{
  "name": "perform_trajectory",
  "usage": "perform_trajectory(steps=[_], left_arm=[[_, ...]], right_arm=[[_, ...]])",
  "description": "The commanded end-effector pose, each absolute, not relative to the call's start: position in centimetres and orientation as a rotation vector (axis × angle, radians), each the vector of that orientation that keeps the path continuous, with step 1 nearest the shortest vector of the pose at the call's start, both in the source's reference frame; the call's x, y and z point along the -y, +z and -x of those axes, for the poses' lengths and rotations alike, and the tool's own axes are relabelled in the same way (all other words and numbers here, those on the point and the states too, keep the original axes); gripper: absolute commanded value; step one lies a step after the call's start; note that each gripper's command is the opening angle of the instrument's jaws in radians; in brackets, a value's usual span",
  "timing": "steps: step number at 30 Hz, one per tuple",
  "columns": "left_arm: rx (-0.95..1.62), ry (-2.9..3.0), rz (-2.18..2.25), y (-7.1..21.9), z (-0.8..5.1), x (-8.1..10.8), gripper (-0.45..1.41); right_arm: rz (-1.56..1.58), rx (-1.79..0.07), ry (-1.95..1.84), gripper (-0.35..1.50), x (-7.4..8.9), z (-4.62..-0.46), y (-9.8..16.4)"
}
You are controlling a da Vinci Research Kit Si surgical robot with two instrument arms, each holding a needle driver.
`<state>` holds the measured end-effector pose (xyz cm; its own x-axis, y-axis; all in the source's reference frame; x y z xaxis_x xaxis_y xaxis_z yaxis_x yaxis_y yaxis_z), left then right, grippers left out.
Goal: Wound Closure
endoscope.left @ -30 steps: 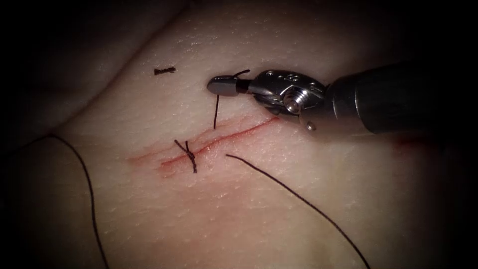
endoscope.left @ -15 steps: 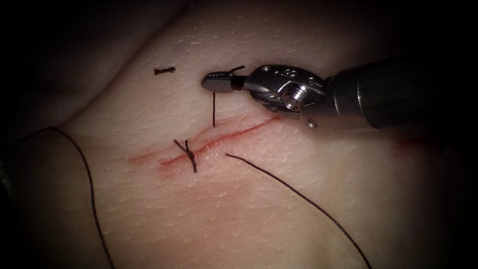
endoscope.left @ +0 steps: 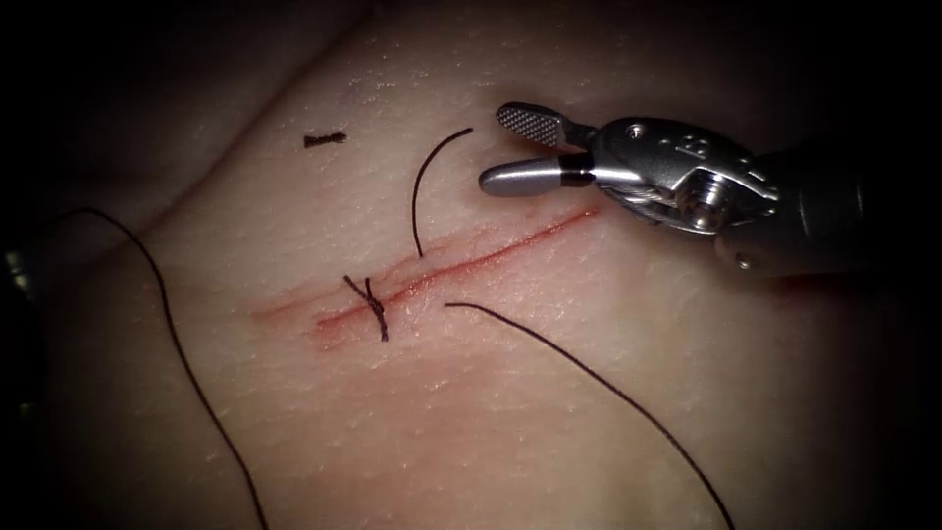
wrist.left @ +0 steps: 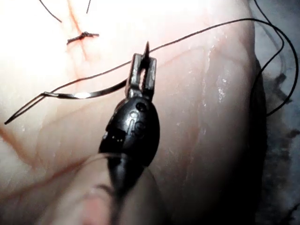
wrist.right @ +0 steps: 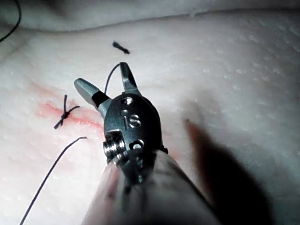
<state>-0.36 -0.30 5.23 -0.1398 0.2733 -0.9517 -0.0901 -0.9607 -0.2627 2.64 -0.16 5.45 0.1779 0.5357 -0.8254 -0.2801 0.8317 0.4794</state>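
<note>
The cut runs slantwise across the tissue, with one tied knot on its left part. My right tool hovers over the cut's upper right end, jaws open and holding nothing. A short curved thread end stands free just left of it, rising from the tissue beside the cut. In the right wrist view the open right tool frames that thread end. In the left wrist view my left tool is shut on the curved needle near its pointed end, above the tissue.
A second thread starts right of the knot and trails toward the lower right. A long thread loops down the left side. A small cut piece of thread lies on the tissue, upper left of the cut.
The right tool was shut on the short thread end; it has opened, let the end go and drawn back to the right. The freed end now curls loose.
</note>
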Motion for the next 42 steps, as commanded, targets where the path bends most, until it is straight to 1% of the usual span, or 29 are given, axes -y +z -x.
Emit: perform_trajectory(steps=[1,3,5,10,13,14,15,17,18,19,21,24,26,28,30,34,35,36,37,38,42], left_arm=[[0.211,2.196,1.884,5.3,0.41,0.4,-0.45],[0.206,2.199,1.880,5.5,0.39,0.4,-0.45],[0.198,2.201,1.864,5.7,0.36,0.3,-0.45],[0.191,2.197,1.832,6.1,0.26,0.4,-0.45],[0.198,2.185,1.808,6.3,0.21,0.4,-0.45],[0.207,2.177,1.800,6.4,0.17,0.4,-0.45],[0.224,2.152,1.773,6.5,0.13,0.4,-0.30],[0.273,2.130,1.678,6.6,0.06,0.4,0.26],[0.283,2.122,1.624,6.6,0.03,0.4,0.41],[0.289,2.118,1.585,6.6,0.01,0.4,0.54],[0.306,2.124,1.522,6.6,-0.03,0.4,0.71],[0.328,2.123,1.443,6.5,-0.07,0.5,0.98],[0.322,2.146,1.390,6.4,-0.09,0.5,0.99],[0.329,2.229,1.240,6.2,-0.14,0.7,1.08],[0.311,2.242,1.196,6.1,-0.19,0.7,1.08],[0.299,2.226,1.134,5.6,-0.26,0.7,0.96],[0.258,2.227,1.145,5.4,-0.25,0.6,0.91],[0.197,2.207,1.188,5.2,-0.23,0.5,0.81],[0.165,2.194,1.212,5.1,-0.20,0.5,0.76],[0.090,2.157,1.256,4.9,-0.13,0.3,0.64],[0.066,2.061,1.364,4.6,0.14,0.1,0.63]], right_arm=[[-0.190,-1.226,0.532,1.41,0.2,-2.61,5.4],[-0.196,-1.179,0.496,1.40,0.2,-2.57,5.4],[-0.196,-1.166,0.479,1.45,0.2,-2.55,5.3],[-0.170,-1.120,0.414,1.45,0.1,-2.45,5.3],[-0.169,-1.121,0.399,1.36,0.2,-2.40,5.3],[-0.178,-1.138,0.387,1.28,0.2,-2.37,5.3],[-0.184,-1.156,0.376,1.19,0.3,-2.34,5.3],[-0.183,-1.163,0.360,1.19,0.4,-2.28,5.3],[-0.187,-1.164,0.362,1.19,0.4,-2.27,5.3],[-0.190,-1.165,0.365,1.19,0.4,-2.25,5.3],[-0.201,-1.165,0.377,1.21,0.4,-2.22,5.3],[-0.201,-1.165,0.380,1.30,0.4,-2.22,5.3],[-0.203,-1.164,0.385,1.30,0.4,-2.23,5.4],[-0.200,-1.164,0.384,1.35,0.5,-2.24,5.4],[-0.197,-1.166,0.385,1.35,0.5,-2.24,5.4],[-0.204,-1.159,0.377,1.35,0.5,-2.24,5.4],[-0.209,-1.154,0.371,1.35,0.5,-2.24,5.4],[-0.208,-1.155,0.369,1.35,0.5,-2.24,5.4],[-0.209,-1.154,0.367,1.35,0.5,-2.24,5.4],[-0.209,-1.155,0.365,1.35,0.5,-2.23,5.4],[-0.210,-1.156,0.362,1.33,0.5,-2.20,5.4]])
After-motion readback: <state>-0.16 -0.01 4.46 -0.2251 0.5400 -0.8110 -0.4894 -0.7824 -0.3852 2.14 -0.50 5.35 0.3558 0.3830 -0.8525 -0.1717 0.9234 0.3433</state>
